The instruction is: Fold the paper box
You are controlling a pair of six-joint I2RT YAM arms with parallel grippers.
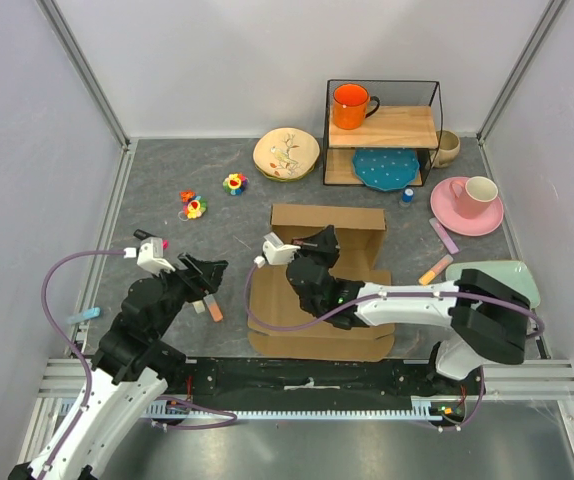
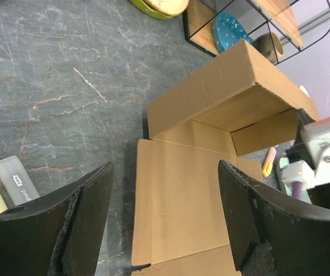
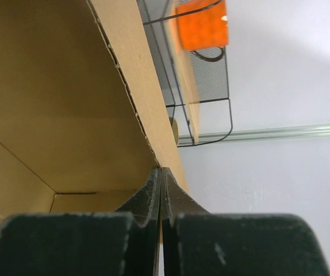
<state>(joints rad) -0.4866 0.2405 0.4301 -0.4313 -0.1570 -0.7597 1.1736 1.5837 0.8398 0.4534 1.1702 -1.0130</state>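
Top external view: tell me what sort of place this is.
Probably a robot test cell: plain panel walls, left arm and right arm on a rail, staged props like the paper box and wire shelf.

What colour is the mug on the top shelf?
Orange mug, clearest in the top external view.

orange mug (image 1: 350, 106) on wire shelf (image 1: 404, 127)

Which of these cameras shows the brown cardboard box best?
The left wrist view: the paper box lies in plain sight, raised walls and flat panel clear, only its near end cropped. The top view shows its outline, but the right arm covers the middle. The right wrist view shows just an inside corner close up.
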